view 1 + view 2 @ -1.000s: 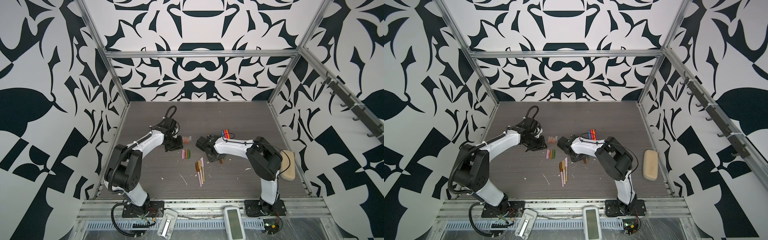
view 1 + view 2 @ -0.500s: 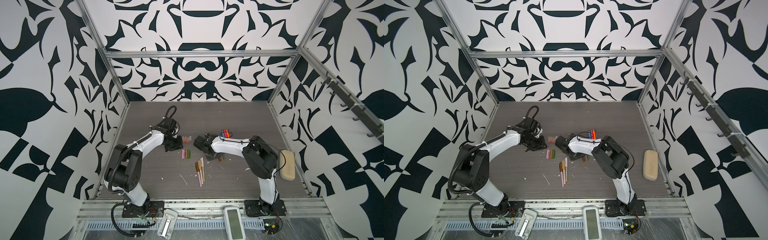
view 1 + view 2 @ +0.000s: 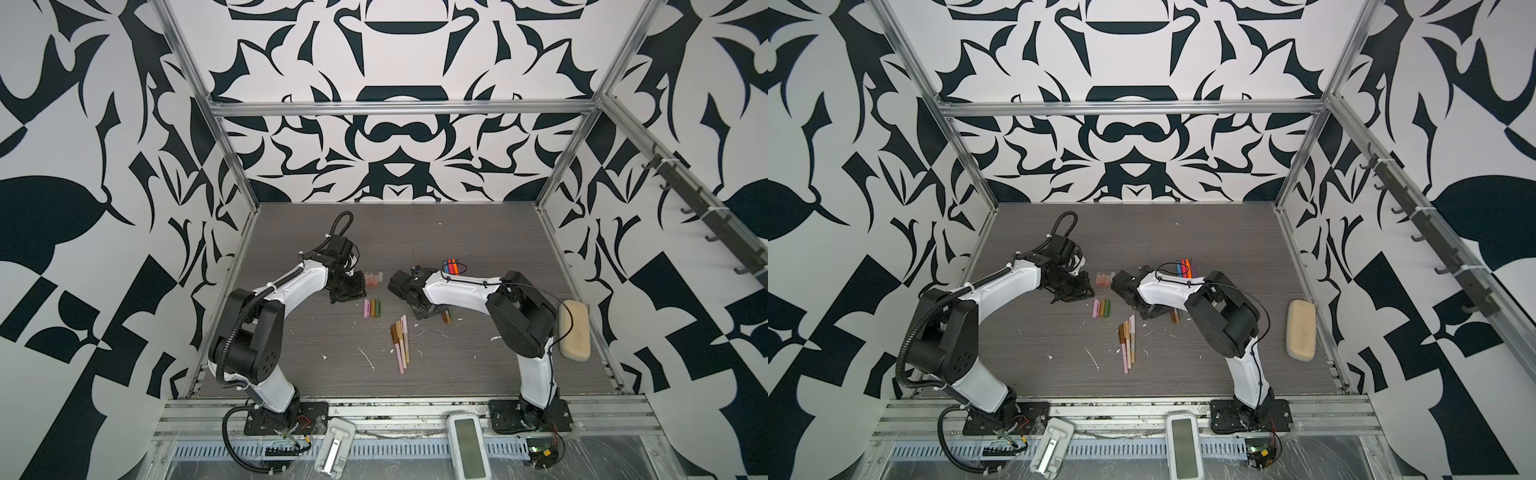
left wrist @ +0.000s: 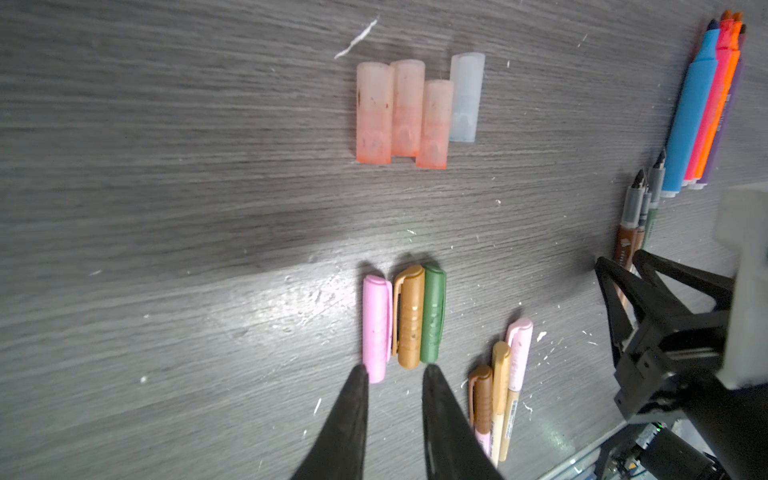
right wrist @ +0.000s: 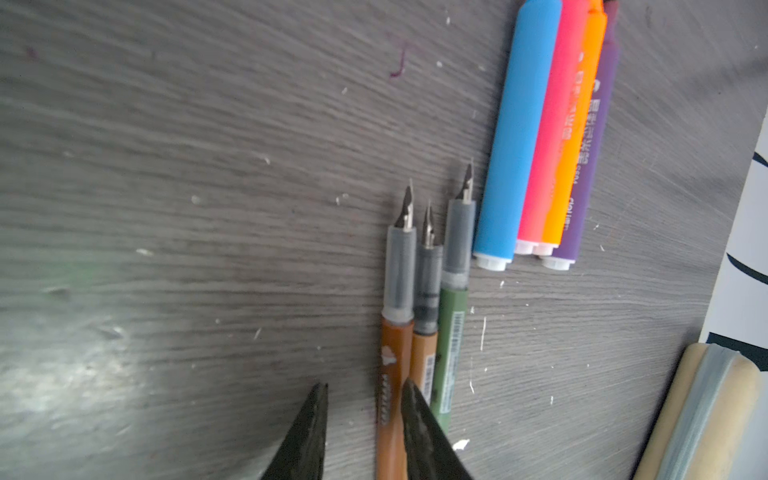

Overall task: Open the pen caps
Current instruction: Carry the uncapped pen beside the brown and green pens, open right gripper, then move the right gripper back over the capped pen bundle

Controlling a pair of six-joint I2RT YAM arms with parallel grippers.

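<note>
Pen caps (image 3: 372, 308) (image 3: 1101, 308), three coloured ones side by side, lie mid-table in both top views. Four clear caps (image 3: 373, 278) (image 3: 1105, 278) sit in a row just behind them. My left gripper (image 3: 349, 291) (image 3: 1073, 293) hangs just left of both rows. My right gripper (image 3: 430, 312) (image 3: 1152, 312) sits low on their right, its arm partly covering the bare-nibbed pens (image 3: 446, 318) (image 3: 1175, 316). Bright pens (image 3: 451, 266) (image 3: 1185, 268) lie behind that arm, and capped pens (image 3: 400, 340) (image 3: 1127, 340) fan toward the front. White flecks (image 3: 368, 359) (image 3: 1092, 359) dot the grey table (image 3: 478, 241) (image 3: 1225, 241), and a beige case (image 3: 574, 330) (image 3: 1301, 330) rests at its right edge.

From the left wrist, I see the left gripper (image 4: 395, 369) with its tips a narrow way apart and only table between them. They sit at the near ends of the pink cap (image 4: 377, 328) and green cap (image 4: 433, 313); I cannot tell whether they touch. The brown cap (image 4: 409, 318) is pressed between those two. The clear caps (image 4: 415, 108), three pinkish and one bluish, lie beyond.

From the right wrist, the right gripper (image 5: 365, 385) shows a narrow gap. The brown pen (image 5: 395, 353) lies on the table, its barrel running through that gap close against one finger. The tan pen (image 5: 422, 357) and green pen (image 5: 453, 332) lie alongside it, nibs bare. The bright pens (image 5: 540, 137) (blue, pink-red, orange, purple) are packed together just past them.
</note>
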